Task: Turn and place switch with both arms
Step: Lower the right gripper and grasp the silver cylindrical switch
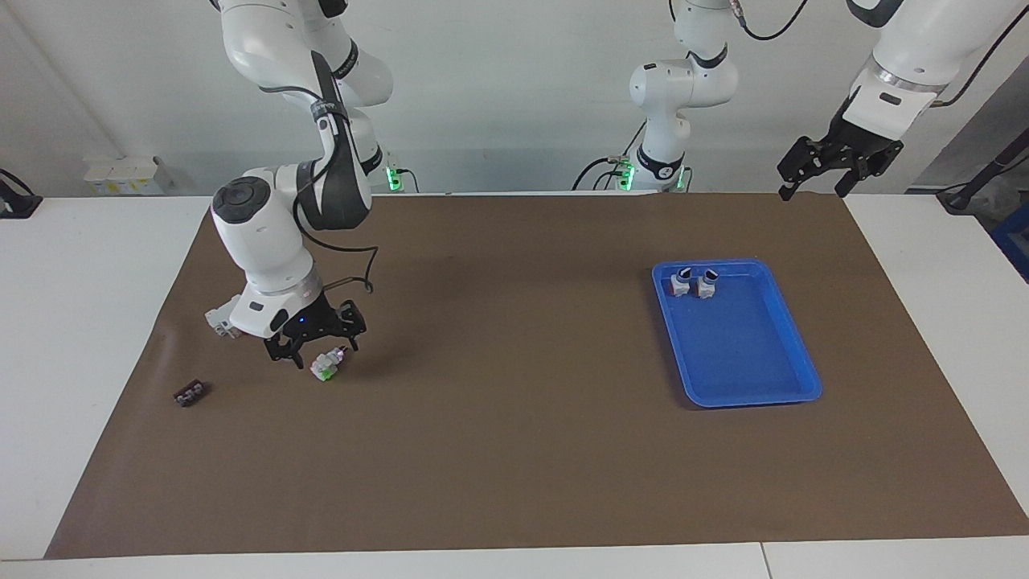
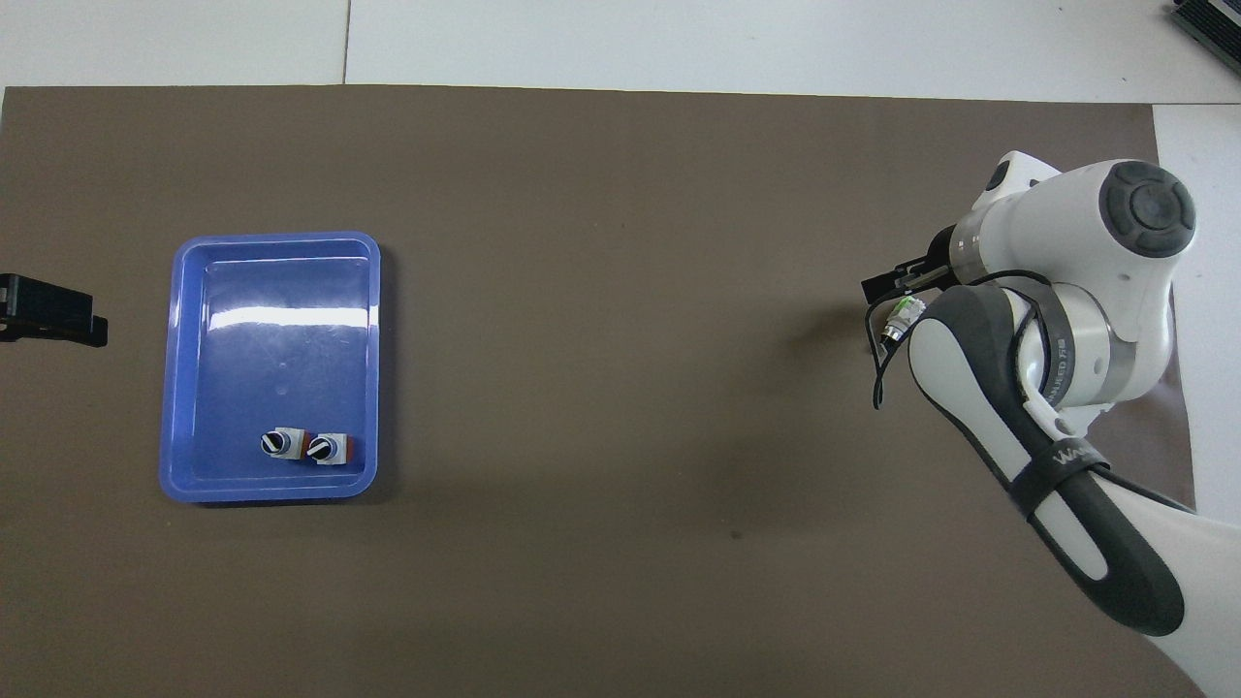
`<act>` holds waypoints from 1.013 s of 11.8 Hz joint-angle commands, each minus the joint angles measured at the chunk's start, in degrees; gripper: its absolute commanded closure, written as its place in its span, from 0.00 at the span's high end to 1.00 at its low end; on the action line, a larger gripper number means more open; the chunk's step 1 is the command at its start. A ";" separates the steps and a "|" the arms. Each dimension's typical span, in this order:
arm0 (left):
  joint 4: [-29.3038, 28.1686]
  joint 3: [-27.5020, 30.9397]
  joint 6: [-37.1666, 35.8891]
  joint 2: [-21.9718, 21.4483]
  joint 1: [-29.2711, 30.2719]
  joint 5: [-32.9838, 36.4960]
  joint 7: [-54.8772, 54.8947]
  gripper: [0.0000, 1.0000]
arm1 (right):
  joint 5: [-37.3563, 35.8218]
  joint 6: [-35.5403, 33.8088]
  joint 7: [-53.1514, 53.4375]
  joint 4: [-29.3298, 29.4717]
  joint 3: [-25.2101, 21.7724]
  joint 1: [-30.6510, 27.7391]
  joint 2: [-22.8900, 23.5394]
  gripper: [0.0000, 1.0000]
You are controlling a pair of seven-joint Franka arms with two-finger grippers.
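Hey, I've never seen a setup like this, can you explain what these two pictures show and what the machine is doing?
These are two white robot arms at a table, photographed from across it and from above. The right gripper is open, low over the green-based switch lying on the brown mat; nothing is held. The left gripper waits open above the mat's edge. A blue tray holds two red-based switches. A white block and a small dark part lie at the right arm's end.

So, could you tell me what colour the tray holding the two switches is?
Blue tray, clearest in the facing view.
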 commanded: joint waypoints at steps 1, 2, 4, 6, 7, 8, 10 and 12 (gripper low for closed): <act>-1.62 -0.18 -0.27 -1.53 0.47 0.02 0.23 0.99 | 0.24 6.83 11.07 -6.96 0.43 -2.84 -0.28 1.00; -1.62 -0.18 -0.19 -1.53 0.47 0.02 0.23 0.99 | 0.24 7.47 14.79 -8.55 0.43 -3.28 -0.29 1.00; -1.62 -0.18 -0.18 -1.53 0.47 0.02 0.23 0.99 | 0.24 7.56 20.16 -9.36 0.43 -2.93 1.20 1.00; -1.62 -0.18 -0.18 -1.53 0.47 -0.06 0.23 0.99 | 0.51 8.35 21.77 -8.75 0.43 -3.72 2.61 0.96; -1.62 -0.18 -0.18 -1.53 0.47 0.02 0.23 0.99 | 0.86 8.87 21.94 -8.22 0.43 -3.72 2.96 0.91; -1.62 -0.18 -0.27 -1.53 0.47 0.02 0.23 0.99 | 0.86 10.01 23.60 -6.83 0.43 -3.81 3.84 0.89; -1.62 -0.18 -0.18 -1.53 0.47 0.02 0.23 0.99 | 0.86 10.02 27.55 -4.97 0.52 -3.64 4.81 0.69; -1.62 -0.18 -0.27 -1.53 0.47 0.02 0.23 0.99 | 0.86 8.45 28.27 -5.05 0.52 -3.55 4.64 0.62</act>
